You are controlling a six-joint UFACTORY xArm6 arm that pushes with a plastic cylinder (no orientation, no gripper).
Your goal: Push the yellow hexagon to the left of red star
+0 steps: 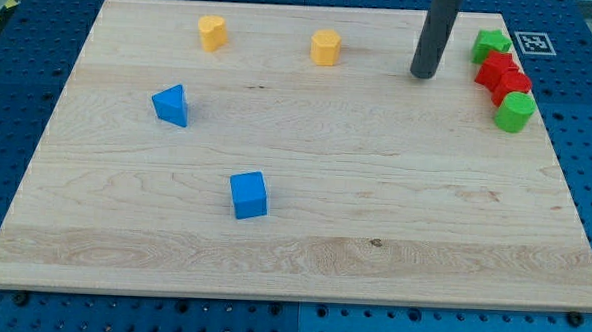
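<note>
The yellow hexagon (pixel 325 47) sits near the view's top, a little right of centre. The red star (pixel 495 68) lies at the view's top right, in a tight cluster of blocks by the board's right edge. My tip (pixel 423 76) rests on the board between them, about a hundred pixels right of the hexagon and some seventy pixels left of the red star, touching neither. The rod comes down from the view's top edge.
A green star (pixel 492 43) sits just above the red star. Another red block (pixel 512 86) and a green cylinder (pixel 515 113) sit just below it. Another yellow block (pixel 213 31) is at the top left. A blue triangle (pixel 170 105) and a blue cube (pixel 248 195) lie on the wooden board (pixel 372 249).
</note>
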